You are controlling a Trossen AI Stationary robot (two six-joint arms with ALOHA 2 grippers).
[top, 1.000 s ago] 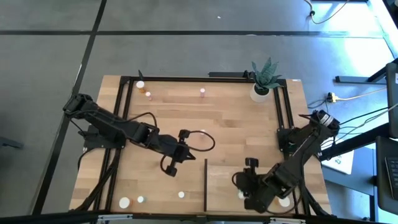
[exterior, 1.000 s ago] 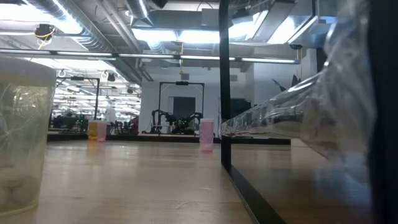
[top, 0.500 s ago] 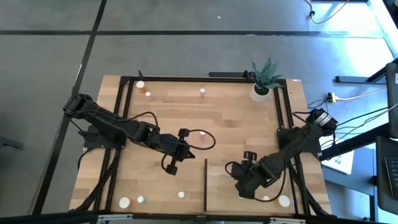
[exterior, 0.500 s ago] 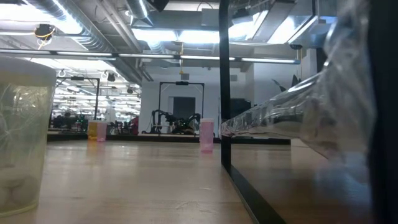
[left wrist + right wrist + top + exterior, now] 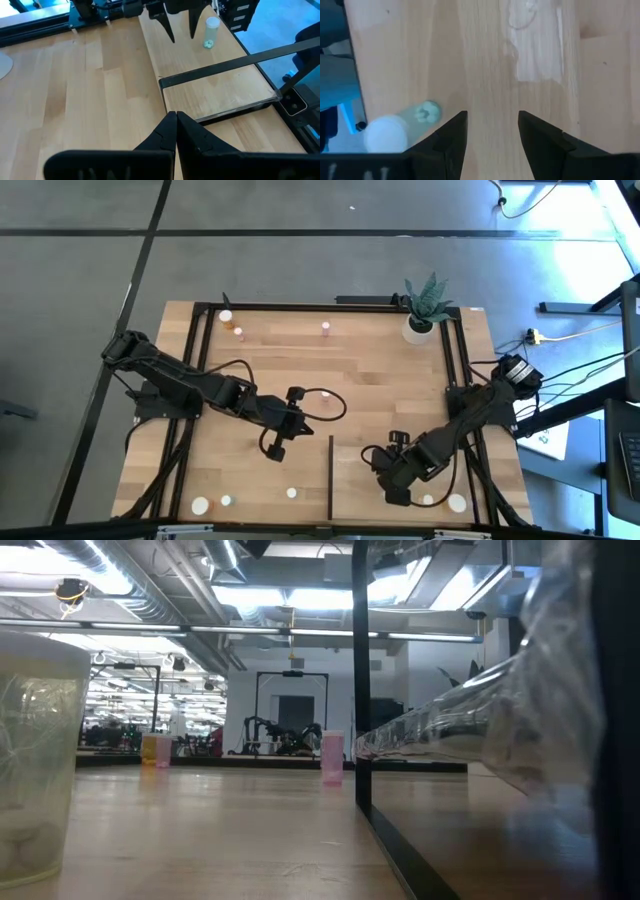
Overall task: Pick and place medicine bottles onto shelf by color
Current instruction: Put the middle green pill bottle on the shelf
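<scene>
wood bench (image 5: 370, 370): light planks, black frame round it
shelf (image 5: 420, 480): light-wood panel at near right of bench, thin dark upright edge on its left side
right gripper (image 5: 383, 467): over the shelf, fingers (image 5: 451, 134) apart w/ bare wood between, holding nothing
left gripper (image 5: 299, 426): mid-bench, just left of shelf edge, fingers pressed together, empty
bottles on shelf: clear bottle w/ white cap (image 5: 211, 32) beside right gripper
bottles elsewhere: pink bottle (image 5: 325, 329) at far edge; white cap (image 5: 201, 505) at near left
plant pot (image 5: 418, 328): far right corner
</scene>
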